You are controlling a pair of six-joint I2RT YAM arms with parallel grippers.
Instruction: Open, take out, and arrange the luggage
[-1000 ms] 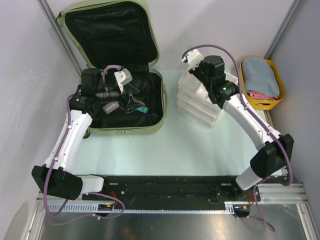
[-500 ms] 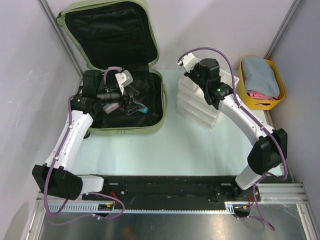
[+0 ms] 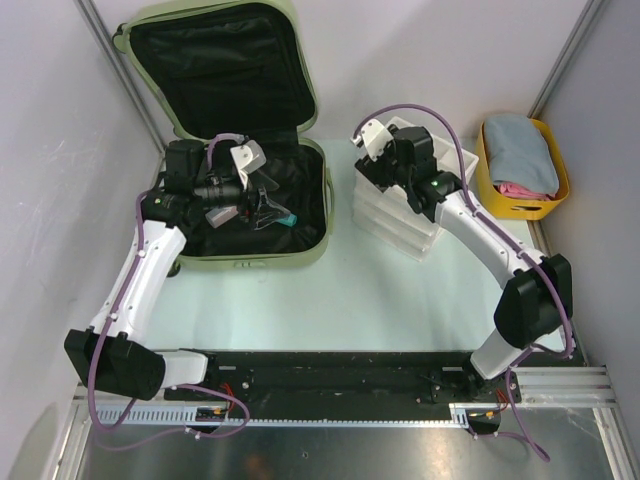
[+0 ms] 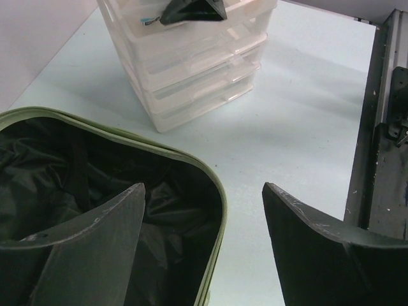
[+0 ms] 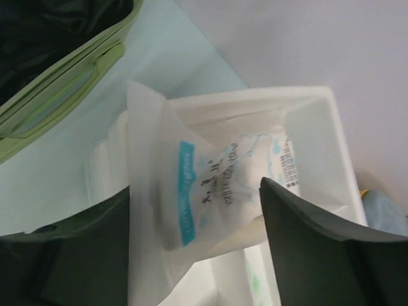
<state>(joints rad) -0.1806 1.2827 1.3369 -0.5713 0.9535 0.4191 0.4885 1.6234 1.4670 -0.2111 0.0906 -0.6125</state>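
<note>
Pale-green surface, grey walls. Luggage (image 3: pixel 250 258) lies open at the far left corner, lid propped upright. Hard shell looks stiff, bulky and slick, so take it by the rim or side handle. Left gripper (image 4: pixel 202 191) hovers over its lower half, jaws wide, empty. Right gripper (image 5: pixel 194 188) is spread wide above a packet (image 5: pixel 220 166) in the organizer tray (image 3: pixel 400 228), beside the luggage.
</note>
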